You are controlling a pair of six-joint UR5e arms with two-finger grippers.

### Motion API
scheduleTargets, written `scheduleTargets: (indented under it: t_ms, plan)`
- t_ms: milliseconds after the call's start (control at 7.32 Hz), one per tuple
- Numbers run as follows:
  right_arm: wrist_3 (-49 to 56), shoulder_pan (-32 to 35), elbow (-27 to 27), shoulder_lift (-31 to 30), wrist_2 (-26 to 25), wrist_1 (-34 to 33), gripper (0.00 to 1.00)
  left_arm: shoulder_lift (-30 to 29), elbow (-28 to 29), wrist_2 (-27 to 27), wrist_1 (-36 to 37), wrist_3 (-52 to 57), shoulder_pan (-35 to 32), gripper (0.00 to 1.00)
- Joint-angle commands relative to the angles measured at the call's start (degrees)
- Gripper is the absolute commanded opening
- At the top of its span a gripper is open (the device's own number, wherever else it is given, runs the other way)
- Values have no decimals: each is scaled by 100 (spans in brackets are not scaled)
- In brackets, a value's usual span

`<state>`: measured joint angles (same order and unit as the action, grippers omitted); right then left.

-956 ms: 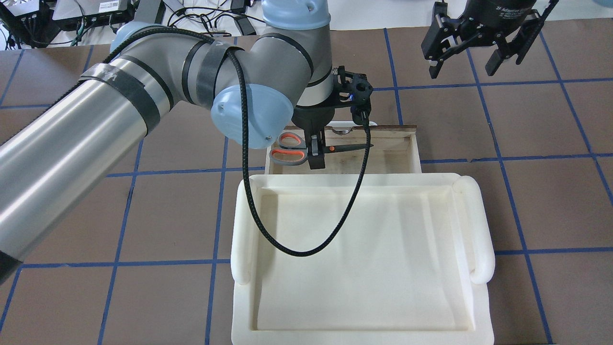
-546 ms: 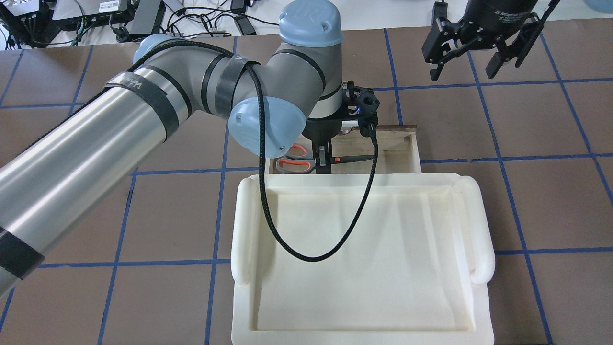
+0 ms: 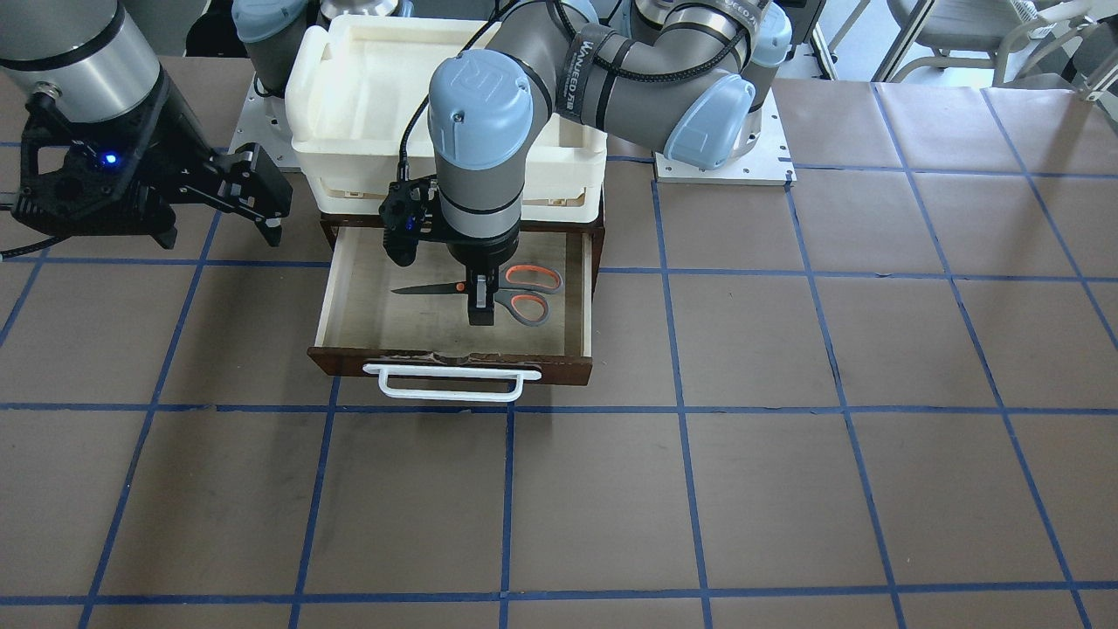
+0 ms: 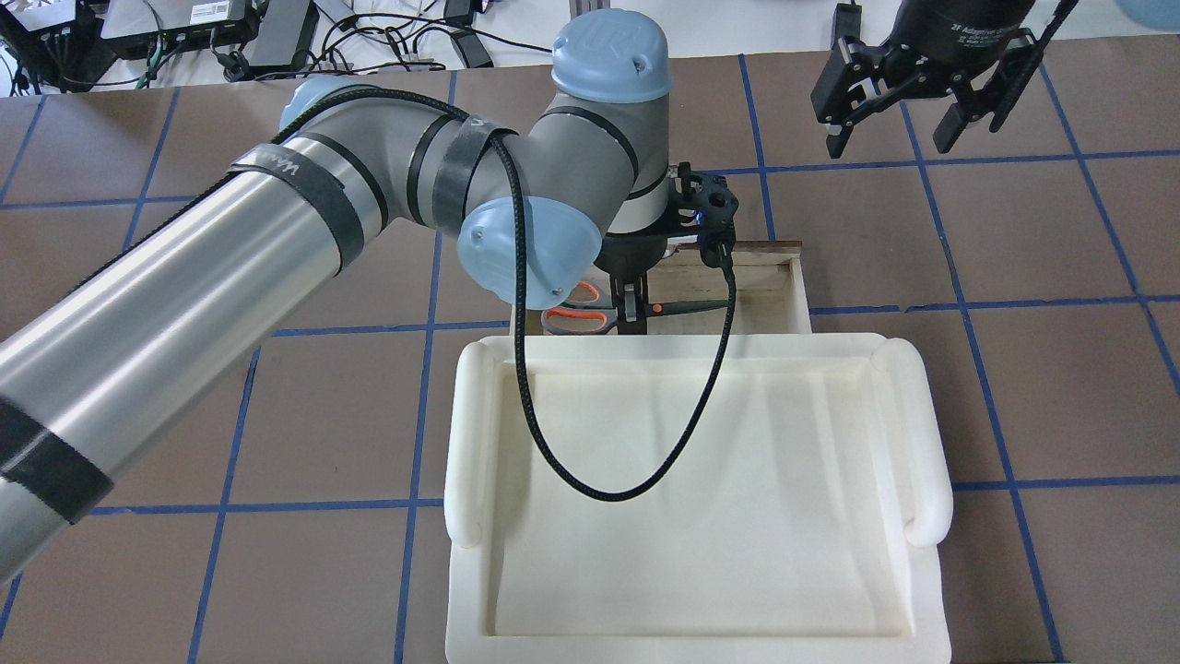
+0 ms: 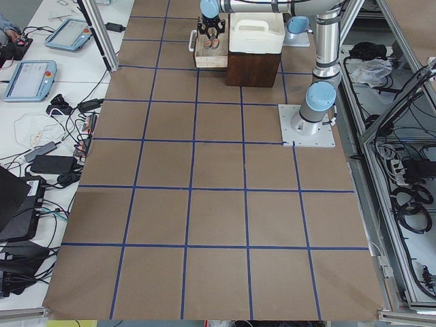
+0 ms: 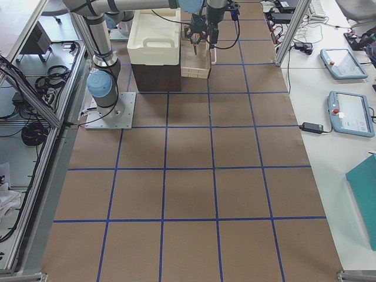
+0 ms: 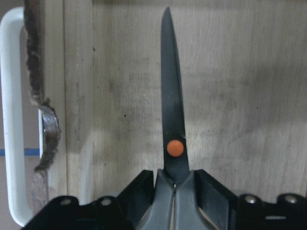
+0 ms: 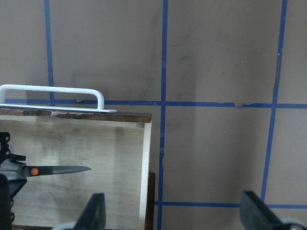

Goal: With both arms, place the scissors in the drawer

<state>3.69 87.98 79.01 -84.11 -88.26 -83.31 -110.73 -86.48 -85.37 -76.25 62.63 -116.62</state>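
The scissors (image 7: 171, 110) were inside the open drawer (image 3: 393, 330), pinched in my left gripper (image 4: 631, 312).

The table (image 3: 786, 437) was covered in brown paper with a grid of blue tape. My left arm (image 4: 184, 304) stretched across it from my own edge and bent down over the drawer. The cream-white plastic bin (image 4: 719, 516) sat on top of a dark wooden cabinet (image 5: 253, 68) at my edge of the table. The drawer stood out from that cabinet toward the opposite edge, its pale plywood floor bare around the scissors.

My right gripper (image 4: 890, 138) hung above the table off the drawer's front right corner, jaws spread wide and holding nothing. My left gripper pointed straight down into the drawer. Its fingers were clamped on the scissors just behind the pivot, between the blades and the finger loops. The white bar handle (image 7: 10, 120) ran along the drawer's dark brown front.

The scissors were level across the drawer, about midway between its front and back walls. Their blades were shut and pointed toward the right wall, and the grey handles with orange-red lining pointed toward the left wall. I could not tell whether they rested on the floor or hung just above it. The orange pivot dot (image 7: 175, 148) showed just ahead of my fingertips.
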Motion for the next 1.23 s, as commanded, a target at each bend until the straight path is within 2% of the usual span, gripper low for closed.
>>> scheduleTargets:
  t_ms: [0,1093]
  plan:
    - [0,0,0,-9,2,-1,100,-98,0,12,154,-23,-1,2]
    - [0,0,9,0,2,-10,100,-177,-220,12,207,4,-1,2]
